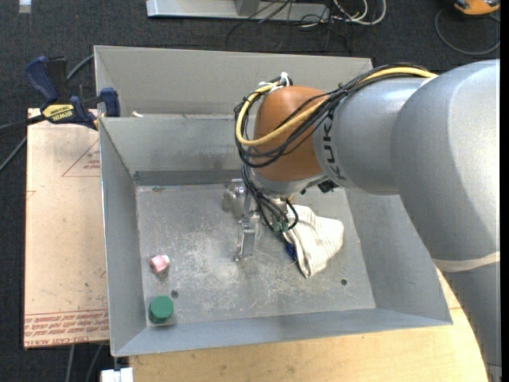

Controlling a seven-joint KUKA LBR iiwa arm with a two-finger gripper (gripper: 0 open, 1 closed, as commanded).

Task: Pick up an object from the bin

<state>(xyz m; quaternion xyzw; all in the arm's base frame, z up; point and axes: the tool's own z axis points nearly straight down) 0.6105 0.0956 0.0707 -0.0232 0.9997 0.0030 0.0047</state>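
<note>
One slim metal gripper point(239, 253) points down at the scratched floor of the grey bin point(119, 213), close to the bin's middle. From this angle its tip reads as a single narrow strip. I cannot tell whether it is spread or pressed together, nor whether it touches the floor. Nothing shows pinched in it.

Just beside it, on the side the arm comes from, lies a crumpled white cloth point(322, 241). This is the thing nearest the gripper, and it rests on the floor, not held. Thin wires hanging from the wrist cross the cloth's near edge and hide part of it. A small blue patch at that edge is too small to assign to the cloth or the wiring.

Above the gripper sits the wrist's rounded orange cover point(290, 134), which hides the gripper's upper part. Yellow and black cables point(238, 122) loop round the cover. On the grey arm point(413, 134) just behind the cover runs dark lettering point(328, 153) of the KUKA name. It is turned sideways and only partly readable, with cables crossing it. The arm's bulk covers the bin's far right corner and much of its right wall.

Well apart, toward the near left corner, lie a small pink lump point(160, 263) and a green round cap-like piece point(161, 309). Neither carries readable marking.
</note>
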